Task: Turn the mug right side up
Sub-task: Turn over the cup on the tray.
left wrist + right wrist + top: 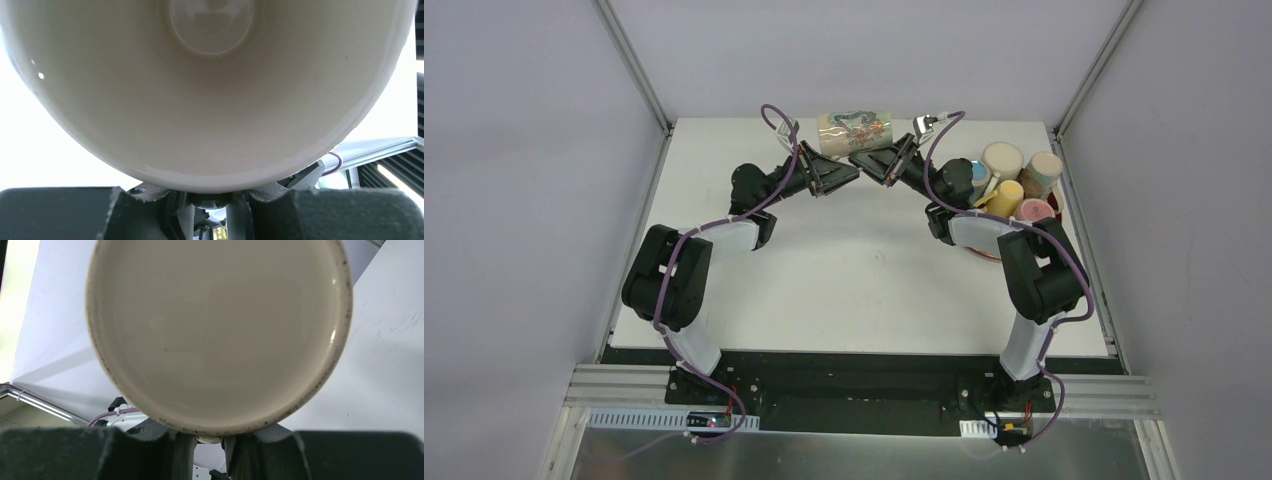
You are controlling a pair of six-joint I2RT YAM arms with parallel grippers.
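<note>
The cream mug [856,130], printed with a dark pattern, lies on its side in the air over the far middle of the table. My left gripper [844,172] meets it from the left and my right gripper [871,163] from the right, both under its near side. The left wrist view looks into the mug's open mouth [210,100], and the left gripper [212,210] is closed narrowly on a small part just below the rim. The right wrist view faces the mug's speckled base [215,330], and the right gripper [207,450] grips likewise, on what looks like the handle.
A dark red bowl [1052,205] holding several pastel cups and tubes stands at the far right of the white table [844,290]. Grey enclosure walls stand close on the left, right and back.
</note>
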